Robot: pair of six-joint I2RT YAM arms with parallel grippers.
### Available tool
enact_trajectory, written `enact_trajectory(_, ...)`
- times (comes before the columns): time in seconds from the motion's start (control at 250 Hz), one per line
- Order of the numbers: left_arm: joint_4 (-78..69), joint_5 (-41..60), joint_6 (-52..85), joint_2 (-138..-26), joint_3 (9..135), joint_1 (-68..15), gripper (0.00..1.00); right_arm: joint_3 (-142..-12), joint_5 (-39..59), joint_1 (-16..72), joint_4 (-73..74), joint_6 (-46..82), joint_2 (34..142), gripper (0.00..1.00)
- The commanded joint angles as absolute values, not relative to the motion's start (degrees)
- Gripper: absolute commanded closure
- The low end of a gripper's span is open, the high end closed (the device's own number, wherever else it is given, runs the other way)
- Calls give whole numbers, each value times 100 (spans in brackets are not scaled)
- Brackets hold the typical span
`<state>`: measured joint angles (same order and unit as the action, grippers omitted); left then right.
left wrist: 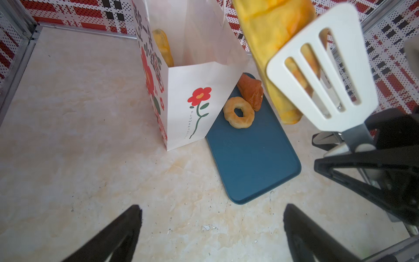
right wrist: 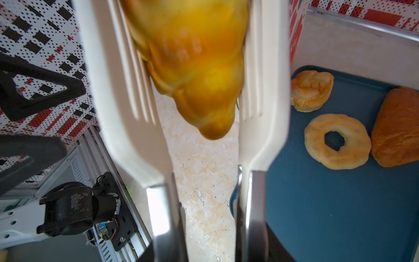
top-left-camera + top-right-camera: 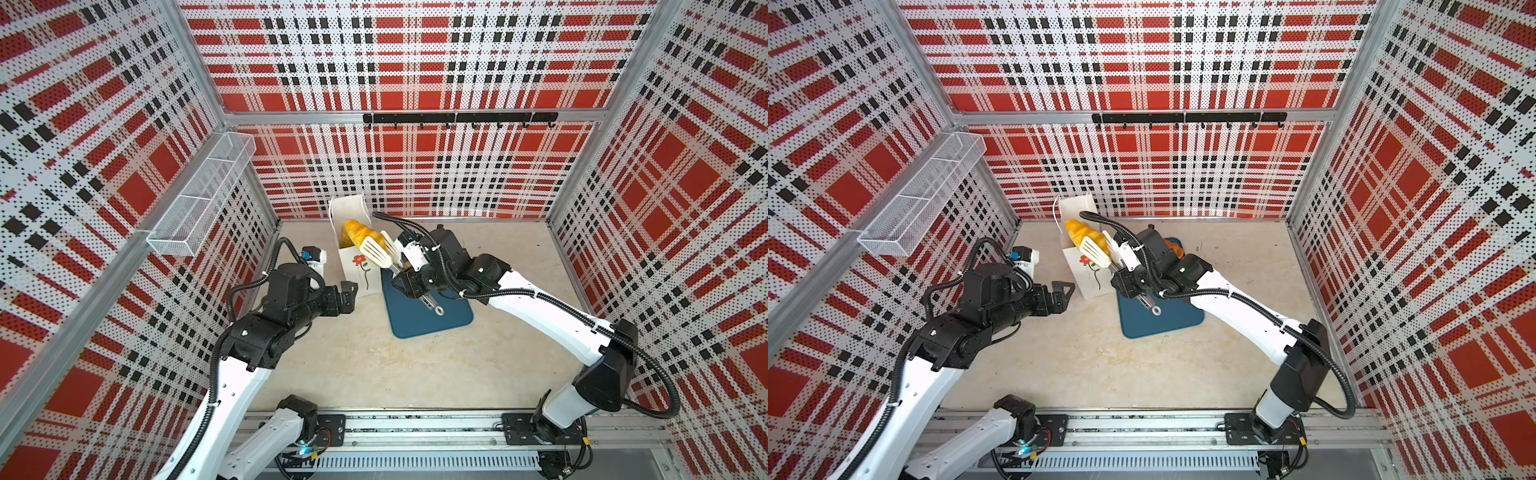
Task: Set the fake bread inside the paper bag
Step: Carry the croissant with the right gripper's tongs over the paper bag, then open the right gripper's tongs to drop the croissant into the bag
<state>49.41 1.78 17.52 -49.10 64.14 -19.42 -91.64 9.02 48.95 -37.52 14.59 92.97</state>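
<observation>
The white paper bag [image 3: 360,277] [image 3: 1089,272] [image 1: 192,108] stands open at the back, red flower facing front. Over its mouth, white slotted tongs [image 3: 376,251] [image 3: 1096,251] [image 1: 326,74] [image 2: 260,90] clamp a yellow croissant [image 3: 358,232] [image 3: 1079,233] [image 1: 267,34] [image 2: 192,68]. My right gripper [image 3: 409,286] [image 2: 210,249] is shut on the tongs' metal handles. My left gripper [image 3: 348,297] [image 3: 1064,293] [image 1: 212,217] hangs open and empty, left of the bag. A doughnut [image 1: 229,108] [image 2: 317,140], a darker brown piece [image 1: 250,91] [image 2: 399,127] and a round bun [image 2: 311,90] lie on the blue tray [image 3: 436,320] [image 1: 254,158]. Another yellow piece [image 1: 162,45] sits inside the bag.
A wire basket [image 3: 199,199] is mounted on the left wall. A black hook rail [image 3: 459,118] runs along the back wall. The arms' metal base rail [image 3: 415,428] lies along the front edge. Plaid walls close in three sides.
</observation>
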Motion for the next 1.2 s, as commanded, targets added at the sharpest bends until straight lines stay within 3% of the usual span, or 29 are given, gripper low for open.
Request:
enact_trajectory(0.0, 4964, 391, 1652, -4869, 6513, -1805, 1, -9581, 932, 4930, -3449, 1493, 9429, 56)
enact_trajectory(0.624, 4814, 1148, 1468, -4808, 6300, -978, 1, -10945, 680, 4922, -3555, 1686, 10473, 56)
enact_trajectory(1.197, 4755, 1342, 1362, -4817, 6108, -773, 1, -11755, 554, 4780, -3528, 2026, 11175, 54)
